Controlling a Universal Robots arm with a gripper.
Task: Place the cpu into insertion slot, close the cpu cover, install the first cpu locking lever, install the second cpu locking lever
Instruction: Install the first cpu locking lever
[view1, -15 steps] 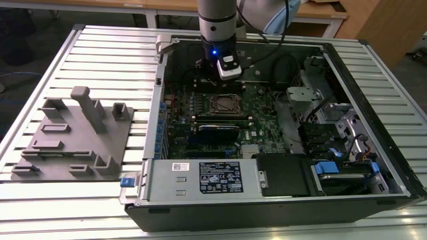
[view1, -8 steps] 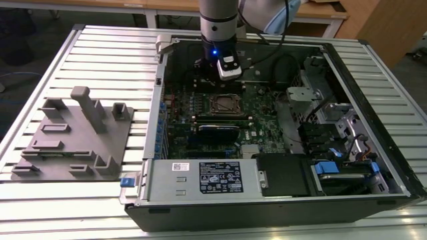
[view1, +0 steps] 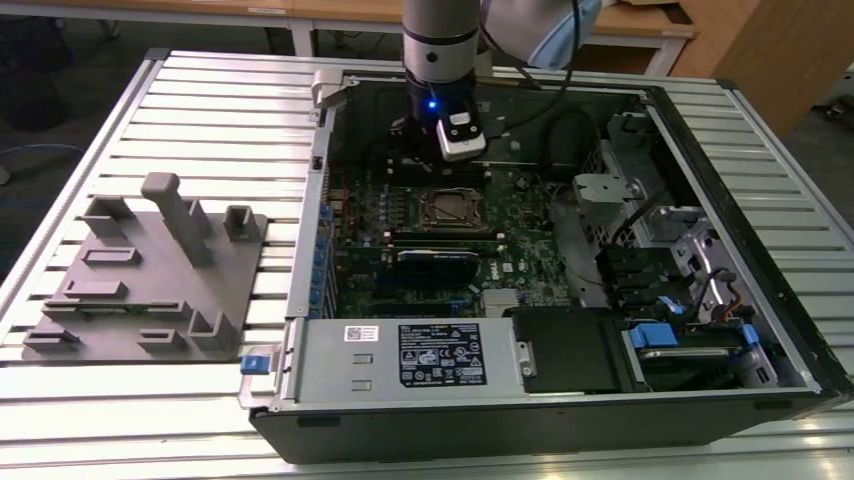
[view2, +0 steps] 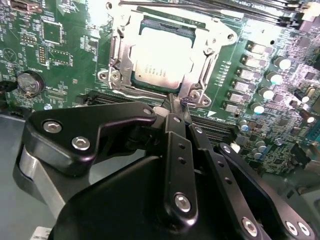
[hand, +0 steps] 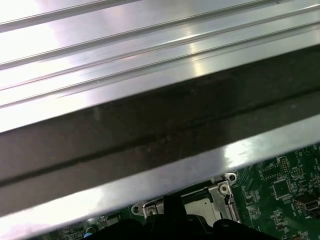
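Already the cpu (view2: 161, 60) lies flat in the insertion slot (view2: 116, 60), its dull silver top catching bright light in the second wrist view. Around it the cpu cover (view2: 212, 52), a metal frame with a square window, appears to lie down over the chip's edges, screws showing at its corners. The slot is set into the green circuit board (view2: 55, 60), which carries small chips, a round coin cell (view2: 29, 82) and rows of cylindrical capacitors (view2: 270, 92). The hand (view2: 176, 105), black and bolted with silver screws, hangs just at the socket's near edge with its fingertips drawn narrow, close together; whether they pinch a thin lever there, I cannot tell.

From the exterior view, the socket (view1: 451, 208) sits mid-board inside an open black computer case (view1: 534, 400), with the arm (view1: 441, 60) reaching down into it. A grey power supply box (view1: 400, 355) and black drive bays (view1: 574, 350) fill the case's near side. Beside the case, toward the exterior view's left, a grey moulded fixture (view1: 147, 270) stands on the ribbed metal surface (view1: 107, 420).
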